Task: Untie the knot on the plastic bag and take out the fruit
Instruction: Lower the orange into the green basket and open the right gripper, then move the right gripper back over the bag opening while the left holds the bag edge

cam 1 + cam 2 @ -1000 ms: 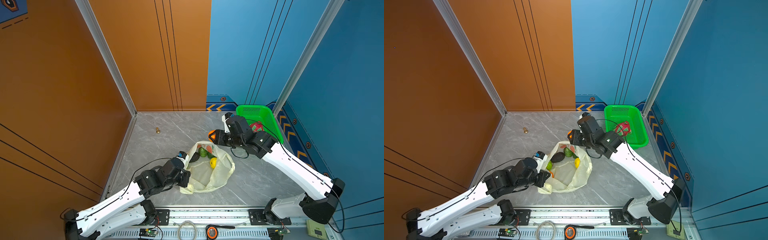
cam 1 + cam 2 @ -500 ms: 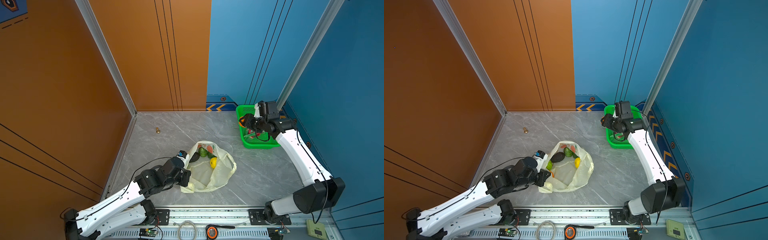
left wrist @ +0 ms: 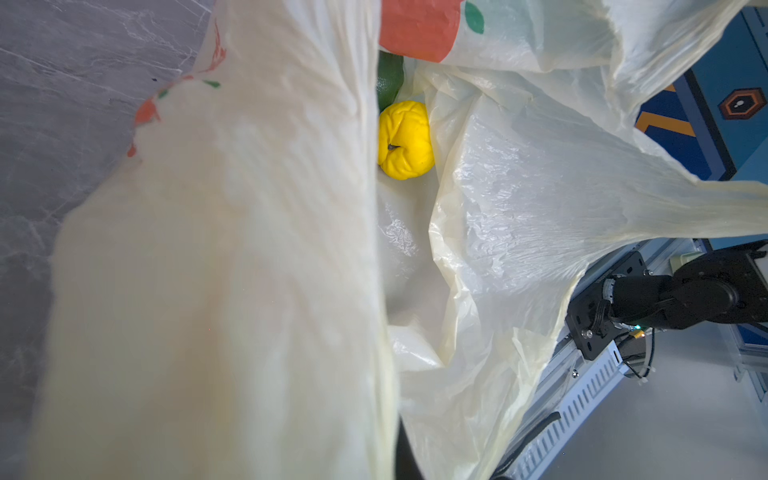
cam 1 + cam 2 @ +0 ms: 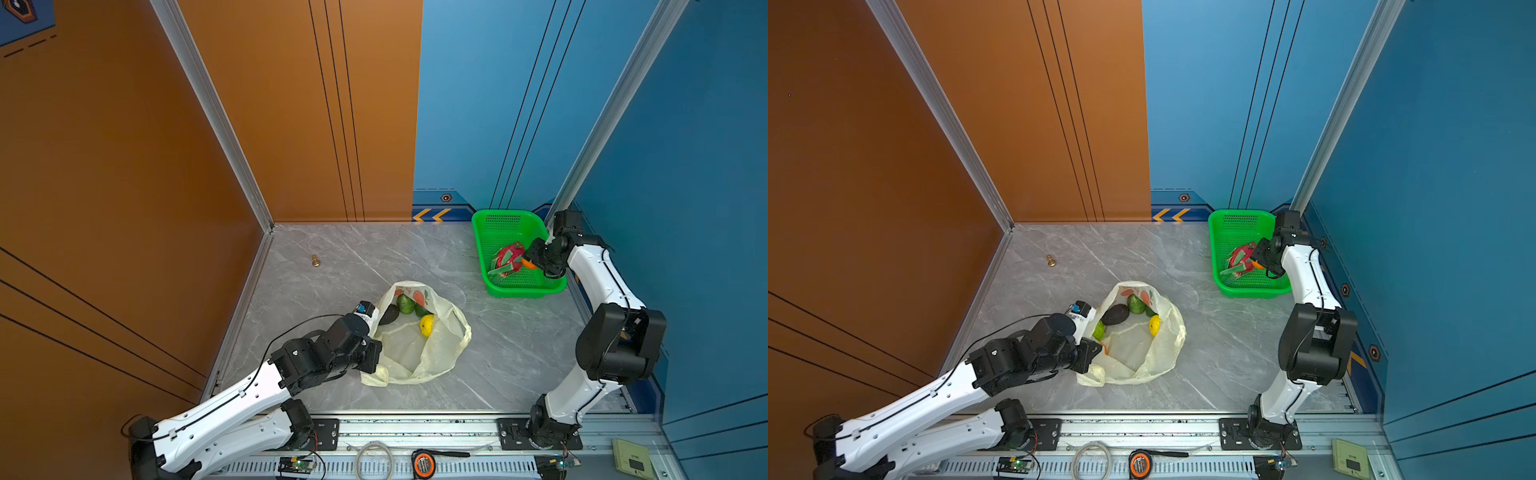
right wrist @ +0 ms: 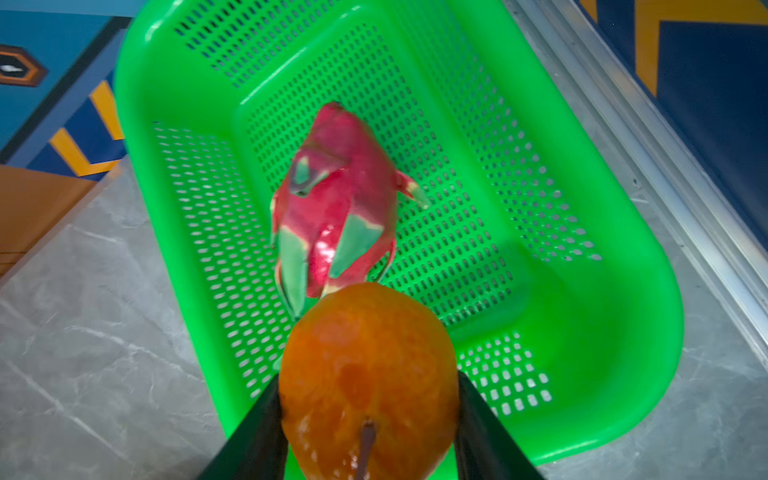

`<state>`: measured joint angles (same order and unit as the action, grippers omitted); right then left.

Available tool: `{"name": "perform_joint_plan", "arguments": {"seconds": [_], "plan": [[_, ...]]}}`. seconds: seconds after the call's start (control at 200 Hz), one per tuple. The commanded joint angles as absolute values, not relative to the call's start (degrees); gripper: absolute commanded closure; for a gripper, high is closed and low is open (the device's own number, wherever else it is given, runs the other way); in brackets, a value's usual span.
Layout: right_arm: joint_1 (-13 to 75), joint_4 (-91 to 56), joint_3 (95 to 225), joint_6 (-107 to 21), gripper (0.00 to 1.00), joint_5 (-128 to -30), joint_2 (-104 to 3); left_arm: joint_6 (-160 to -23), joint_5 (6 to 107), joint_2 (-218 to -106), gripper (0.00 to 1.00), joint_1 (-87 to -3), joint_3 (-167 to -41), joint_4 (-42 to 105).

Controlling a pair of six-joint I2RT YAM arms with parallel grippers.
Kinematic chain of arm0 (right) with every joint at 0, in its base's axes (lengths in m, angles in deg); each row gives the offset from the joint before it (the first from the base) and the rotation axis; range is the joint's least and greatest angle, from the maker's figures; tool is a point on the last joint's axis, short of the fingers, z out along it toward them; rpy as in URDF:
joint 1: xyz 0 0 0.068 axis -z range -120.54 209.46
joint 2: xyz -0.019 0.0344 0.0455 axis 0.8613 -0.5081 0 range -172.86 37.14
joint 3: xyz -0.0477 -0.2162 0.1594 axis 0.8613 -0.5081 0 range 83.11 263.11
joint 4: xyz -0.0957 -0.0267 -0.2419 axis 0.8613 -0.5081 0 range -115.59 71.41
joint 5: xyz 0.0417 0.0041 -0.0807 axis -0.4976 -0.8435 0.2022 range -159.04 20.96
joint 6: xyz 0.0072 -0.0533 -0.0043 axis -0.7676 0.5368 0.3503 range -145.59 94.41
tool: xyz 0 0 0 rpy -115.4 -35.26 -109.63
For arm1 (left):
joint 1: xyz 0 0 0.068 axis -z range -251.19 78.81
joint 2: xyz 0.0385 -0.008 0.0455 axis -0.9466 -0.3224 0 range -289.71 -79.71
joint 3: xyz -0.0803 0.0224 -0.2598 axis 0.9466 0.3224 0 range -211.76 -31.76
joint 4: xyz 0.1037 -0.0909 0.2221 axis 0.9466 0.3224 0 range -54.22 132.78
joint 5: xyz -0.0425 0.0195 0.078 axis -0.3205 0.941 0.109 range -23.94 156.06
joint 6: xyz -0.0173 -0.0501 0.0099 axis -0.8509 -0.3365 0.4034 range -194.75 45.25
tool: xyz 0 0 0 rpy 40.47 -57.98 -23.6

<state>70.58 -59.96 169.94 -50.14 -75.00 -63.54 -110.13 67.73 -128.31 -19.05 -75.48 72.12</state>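
1. Green basket [image 4: 515, 291]: sits directly under the right gripper [image 5: 368, 380].
2. Plastic bag [image 4: 440, 353]: lies on the floor [image 4: 340, 266], mouth gaping open. The left gripper [image 4: 1096, 353] is clamped tight on its near rim. In the left wrist view the film hides that gripper's fingers.
3. Dragon fruit [image 5: 340, 199]: lies in the basket, just ahead of and below the right fingertips.
4. Orange [image 5: 365, 340]: pinched between the right fingers at a medium span, above the basket's end.
5. Avocado [image 4: 1115, 314]: inside the bag, beyond the left fingers.
6. Green fruit [image 4: 405, 304]: at the bag's far end, touching the avocado.
7. Lemon [image 3: 405, 141]: inside the bag, straight ahead of the left fingers.
8. Brass figure [image 4: 315, 261]: upright on the floor, well apart from both grippers.
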Motion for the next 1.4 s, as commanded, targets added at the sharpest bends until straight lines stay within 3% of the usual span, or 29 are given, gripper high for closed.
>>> {"name": "perform_joint_plan", "arguments": {"seconds": [0.0, 0.3, 0.611, 1.036, 1.397], "plan": [[71.6, -59.5, 169.8, -48.2, 0.6, -71.8, -66.0, -109.1, 69.1, -128.1, 1.0, -19.0, -77.2, 71.5], [72.0, -59.5, 170.3, -47.9, 0.5, -70.2, -71.7, -109.4, 69.1, -128.2, 1.0, -19.0, -77.6, 71.5], [72.1, -59.0, 168.7, -48.3, 0.2, -68.9, -72.3, -109.4, 70.1, -128.0, 1.0, -18.9, -77.7, 71.5], [66.5, -66.2, 169.7, -49.0, 0.19, -74.7, -59.1, -109.7, 70.7, -127.4, 1.0, -18.0, -77.6, 71.6], [46.0, -77.0, 171.2, -53.8, 0.19, -77.4, -43.2, -109.0, 70.7, -126.4, 1.0, -17.0, -77.5, 71.8]]}}
